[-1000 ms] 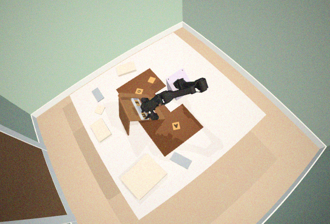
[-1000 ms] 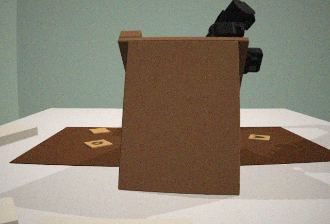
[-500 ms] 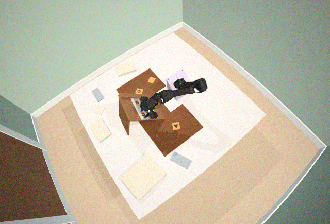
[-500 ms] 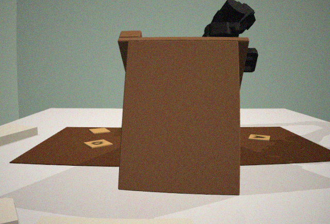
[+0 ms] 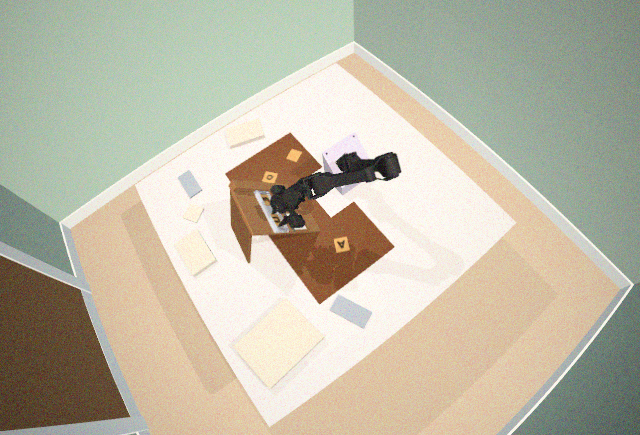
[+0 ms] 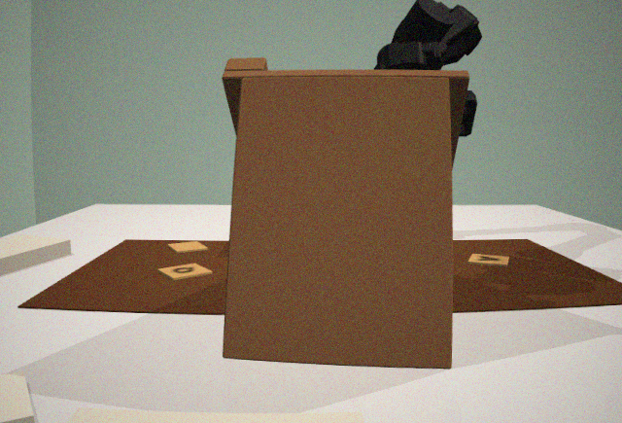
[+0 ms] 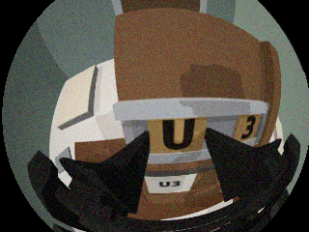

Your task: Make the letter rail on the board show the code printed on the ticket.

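My gripper (image 7: 178,133) is shut on the U tile (image 7: 178,141), which sits upright between the bars of the rail (image 7: 188,109) (image 5: 264,209). The 3 tile (image 7: 248,127) is at the rail's right end, with a gap between the two tiles. The ticket (image 7: 170,184) below reads U3. The rail is on the sloped board (image 7: 154,58) (image 6: 341,217). In the exterior view the board hides the fingertips. An A tile (image 5: 341,244) (image 6: 488,259), a round-letter tile (image 5: 269,177) (image 6: 185,270) and a blank-looking tile (image 5: 294,154) (image 6: 188,246) lie loose.
Brown mats (image 5: 356,223) (image 6: 115,288) lie on both sides of the board. A wooden ledge (image 7: 273,92) (image 6: 246,64) stands along the board's edge beyond the 3. Cream blocks (image 5: 279,342) (image 5: 195,252) and grey-blue blocks (image 5: 351,310) (image 5: 189,183) lie around on the white counter (image 5: 439,213).
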Tool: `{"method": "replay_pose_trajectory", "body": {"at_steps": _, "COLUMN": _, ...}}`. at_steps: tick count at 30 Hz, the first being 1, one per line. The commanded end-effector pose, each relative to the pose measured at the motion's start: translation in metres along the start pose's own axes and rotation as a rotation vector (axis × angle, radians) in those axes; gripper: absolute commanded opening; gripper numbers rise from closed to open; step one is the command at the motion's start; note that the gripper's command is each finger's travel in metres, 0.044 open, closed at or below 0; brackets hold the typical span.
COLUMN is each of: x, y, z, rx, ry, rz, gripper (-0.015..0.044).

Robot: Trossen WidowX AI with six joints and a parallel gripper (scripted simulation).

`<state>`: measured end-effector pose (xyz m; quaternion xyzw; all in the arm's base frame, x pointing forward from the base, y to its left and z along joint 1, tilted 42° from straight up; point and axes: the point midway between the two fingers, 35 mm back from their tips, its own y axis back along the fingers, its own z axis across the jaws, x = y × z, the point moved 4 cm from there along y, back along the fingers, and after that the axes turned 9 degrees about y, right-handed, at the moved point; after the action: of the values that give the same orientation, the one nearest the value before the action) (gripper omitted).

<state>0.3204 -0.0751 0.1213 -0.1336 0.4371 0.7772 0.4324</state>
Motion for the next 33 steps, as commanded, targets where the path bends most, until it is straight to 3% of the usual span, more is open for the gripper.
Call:
{"method": "replay_pose_trajectory", "body": {"at_steps": 1, "x": 0.002, "y": -0.001, "z": -0.005, "rx": 0.0, "ry": -0.001, "rz": 0.005, "gripper": 0.0}}
{"method": "replay_pose_trajectory", "body": {"at_steps": 33, "x": 0.005, "y": -0.001, "z": -0.029, "rx": 0.001, "ry": 0.0, "rz": 0.005, "gripper": 0.0}}
